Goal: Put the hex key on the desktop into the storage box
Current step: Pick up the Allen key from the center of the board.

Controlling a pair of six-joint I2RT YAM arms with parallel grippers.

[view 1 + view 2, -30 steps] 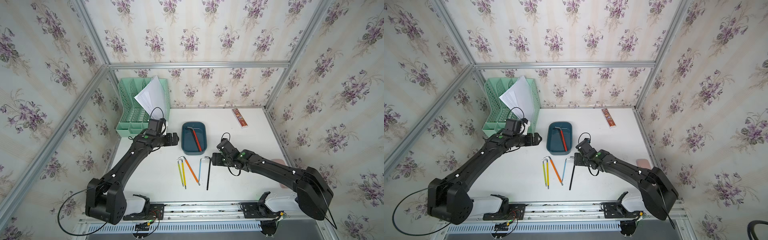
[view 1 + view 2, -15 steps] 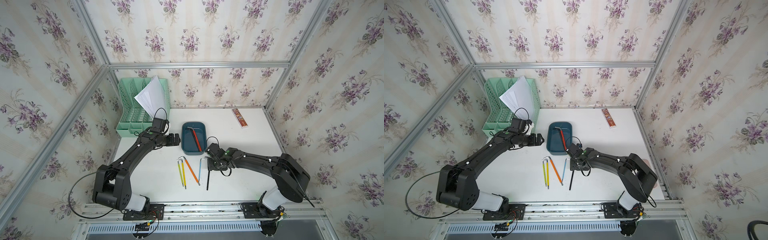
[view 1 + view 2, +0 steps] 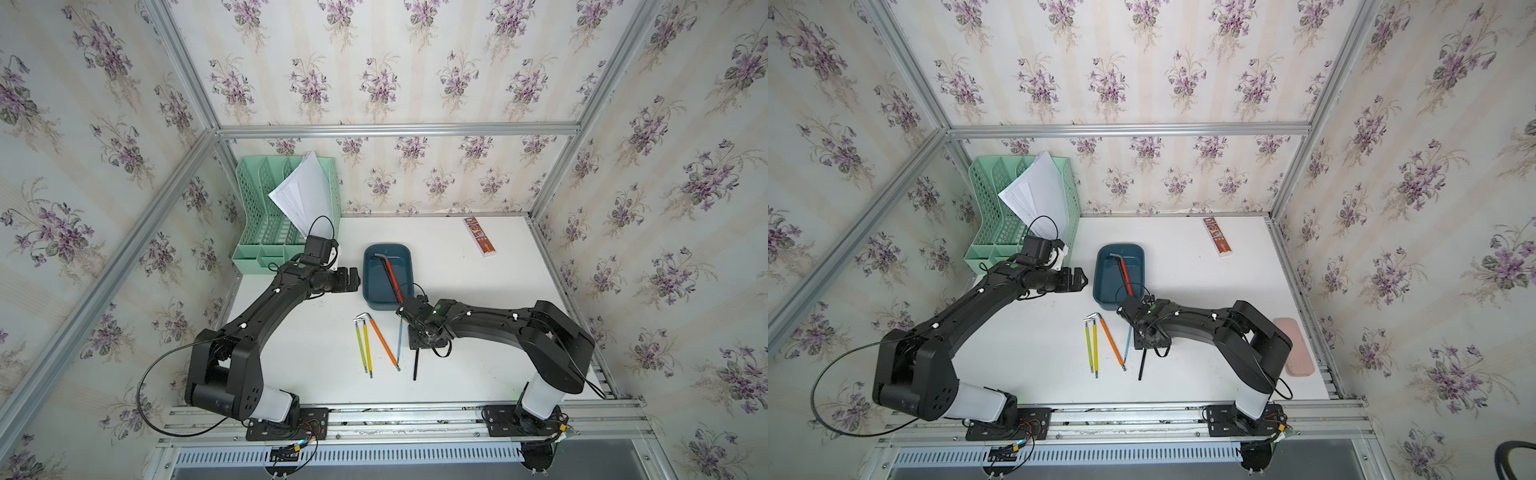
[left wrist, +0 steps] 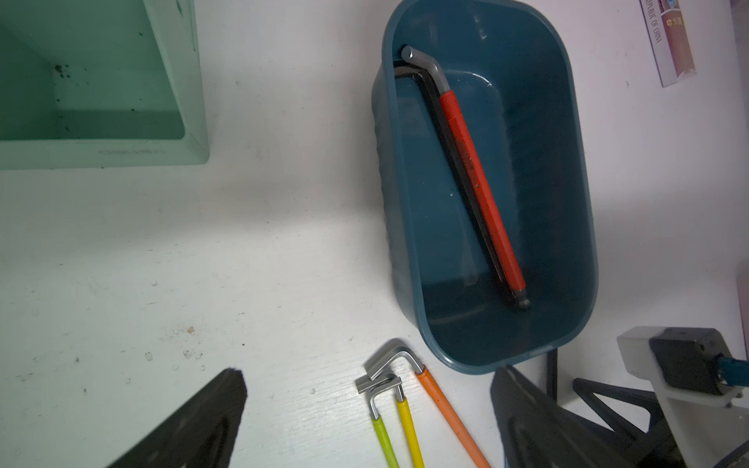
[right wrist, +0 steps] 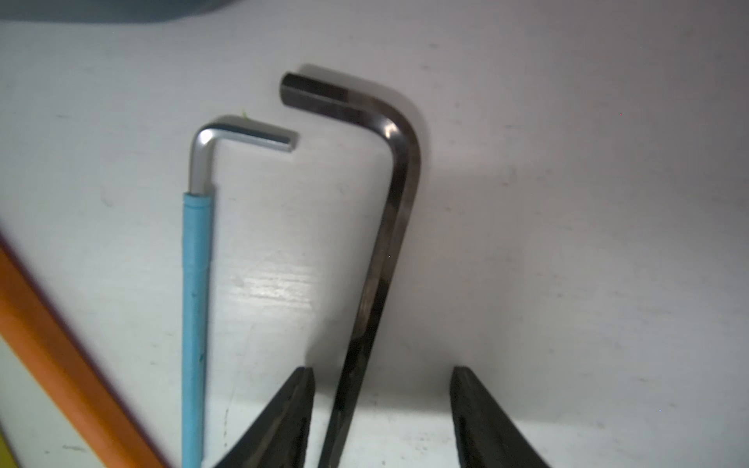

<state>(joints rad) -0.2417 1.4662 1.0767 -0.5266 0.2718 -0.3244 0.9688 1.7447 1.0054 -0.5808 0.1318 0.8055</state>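
Two parted fingers (image 5: 287, 425) of right gripper (image 5: 381, 368) straddle black hex key (image 5: 381, 263) shaft on desktop (image 5: 567, 243), seemingly without contact.

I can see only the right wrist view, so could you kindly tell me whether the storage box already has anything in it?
Observer: Yes, the shallow dark teal plastic storage box holds a red-sleeved hex key lying against a plain black hex key.
Operator: Thank you. And where is the left tool at the moment, please?
Observer: The left tool hovers open and empty beside the storage box, on the side towards the mint-green perforated file rack.
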